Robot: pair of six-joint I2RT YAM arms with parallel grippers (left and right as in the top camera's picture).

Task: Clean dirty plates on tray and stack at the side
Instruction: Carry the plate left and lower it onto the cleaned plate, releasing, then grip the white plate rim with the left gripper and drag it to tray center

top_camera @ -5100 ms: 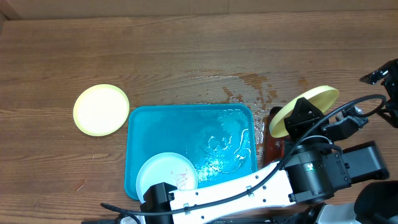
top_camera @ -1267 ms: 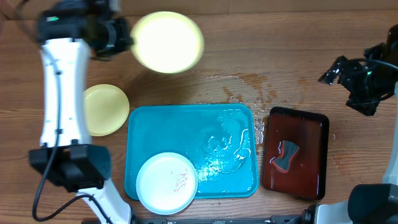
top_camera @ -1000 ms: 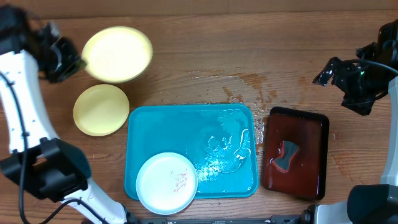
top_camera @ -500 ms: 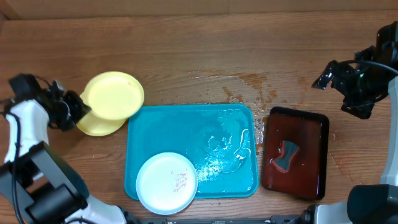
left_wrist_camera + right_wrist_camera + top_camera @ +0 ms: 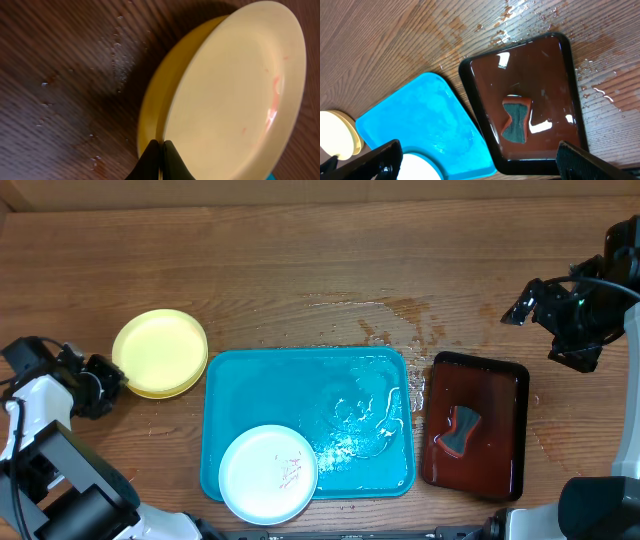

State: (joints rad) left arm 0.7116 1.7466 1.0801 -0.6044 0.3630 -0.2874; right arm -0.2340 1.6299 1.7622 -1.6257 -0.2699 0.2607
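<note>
Since the earlier frame the pale yellow round plastic plate has come down onto its yellow twin on the worktop, left of the turquoise rectangular plastic tray. Left gripper pinches the plate's rim; right gripper gapes wide, empty. Recommendation: release once the plate is seated square, then withdraw sideways.

The view is filled by a wooden table, its brown grain laid lengthwise as seen from overhead. A wet patch with scattered droplets is spread right of the middle, and glints of light are caught in it. A paler strip is seen along the far edge.
</note>
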